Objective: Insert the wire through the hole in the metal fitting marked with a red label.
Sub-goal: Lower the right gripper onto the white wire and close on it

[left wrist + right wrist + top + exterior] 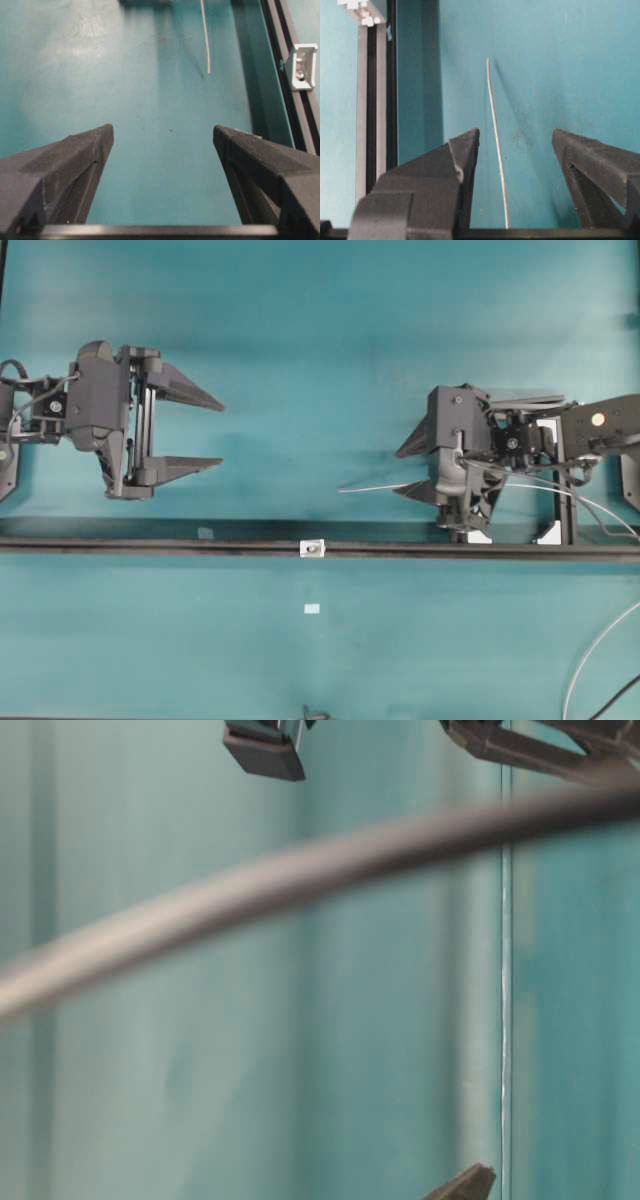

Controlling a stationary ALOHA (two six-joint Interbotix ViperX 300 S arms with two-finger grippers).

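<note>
Wire (496, 145) is lying between the two fingers of the right gripper (515, 142), running straight up the wrist view from the bottom edge to a free tip out past the fingertips. It sits nearer one finger (460, 160) but I can see teal on both sides of it, so the claw is spread apart and not pinching it. From overhead the same wire (375, 488) pokes out of the right gripper (408, 468) toward the middle of the table, tip in open space above the black rail (150, 547). Whether it rests on the surface or hangs just over it, can't tell.

Metal fitting (313, 549) is the little pale squarish bracket sitting on the rail around mid-table, down and to the left of the wire tip, clearly apart from it. The left wrist cam catches it at the right edge (302, 65), with the hole (300, 74) as a small dark spot in its face. Wire tip (206, 40) shows at the top of that view too, well off to the side of the bracket.

Left gripper (210, 433) is over on the other side, fingers wide apart with nothing in them.

Small pale tag (312, 609) lies on the teal table (300, 340) below the bracket. Table-level cam is mostly a blurry thick cable (300, 870) across the shot.
</note>
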